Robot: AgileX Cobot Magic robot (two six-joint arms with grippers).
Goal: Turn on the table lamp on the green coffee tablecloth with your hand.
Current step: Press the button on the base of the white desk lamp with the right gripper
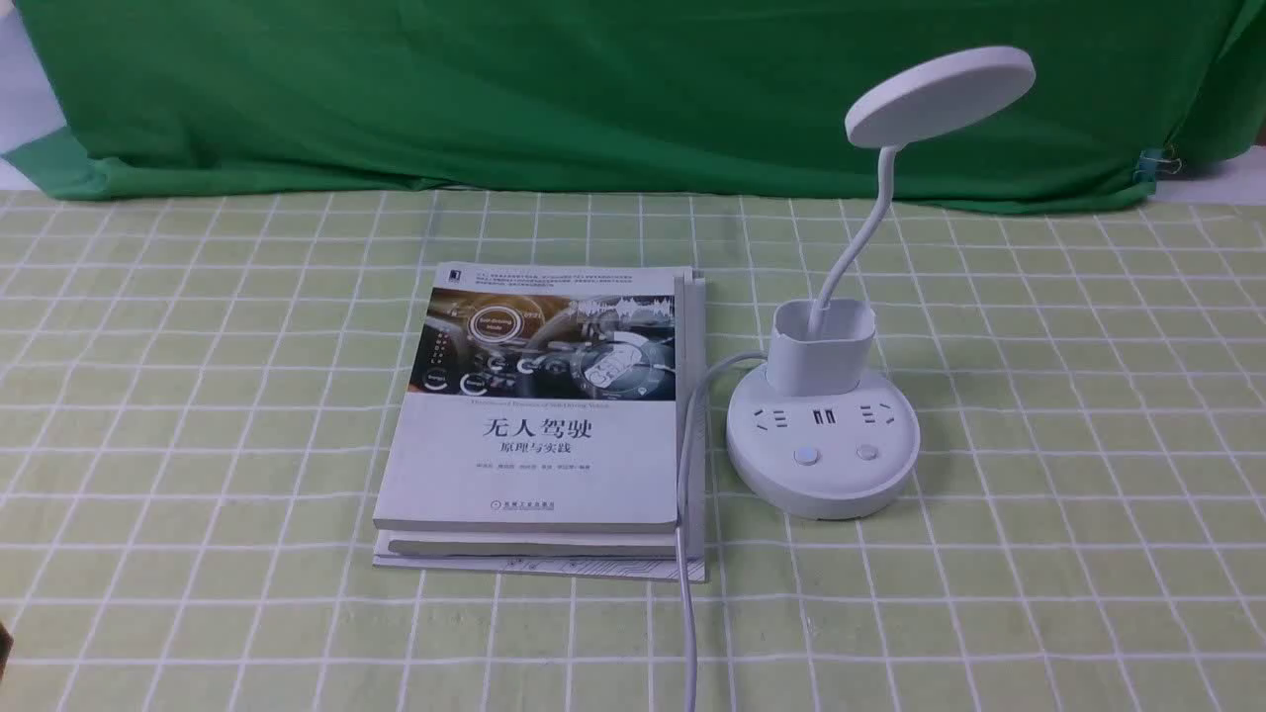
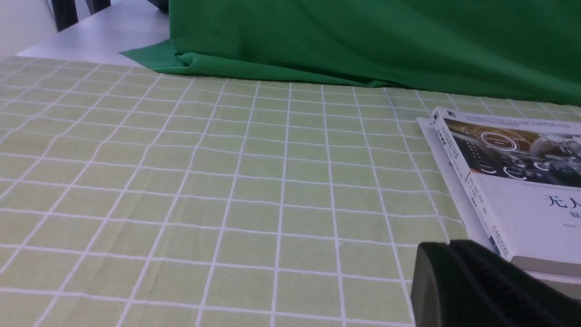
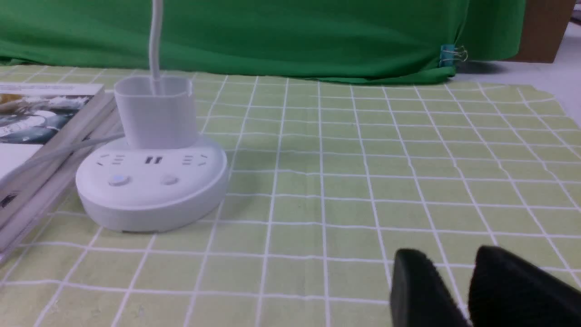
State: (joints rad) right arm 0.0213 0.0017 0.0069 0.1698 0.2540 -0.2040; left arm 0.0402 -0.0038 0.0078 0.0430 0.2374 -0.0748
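Note:
The white table lamp [image 1: 821, 450] stands right of centre on the green coffee tablecloth [image 1: 198, 396]. Its disc head [image 1: 940, 94] is up on the bendy neck and looks unlit. The round base carries sockets and two buttons [image 1: 808, 456]. In the right wrist view the lamp base [image 3: 152, 181] lies ahead and to one side of my right gripper [image 3: 451, 259], well apart from it. The jaws stand slightly apart and empty. My left gripper [image 2: 449, 247] has its fingers together, empty, low over the tablecloth [image 2: 227, 181] beside the book. Neither hand shows in the front view.
A stack of white books [image 1: 539, 415] lies just left of the lamp, with the lamp's white cable [image 1: 685, 494] running over its right edge toward the front. A dark green backdrop cloth [image 1: 495, 89] hangs behind, held by a binder clip [image 1: 1152, 163] at the right.

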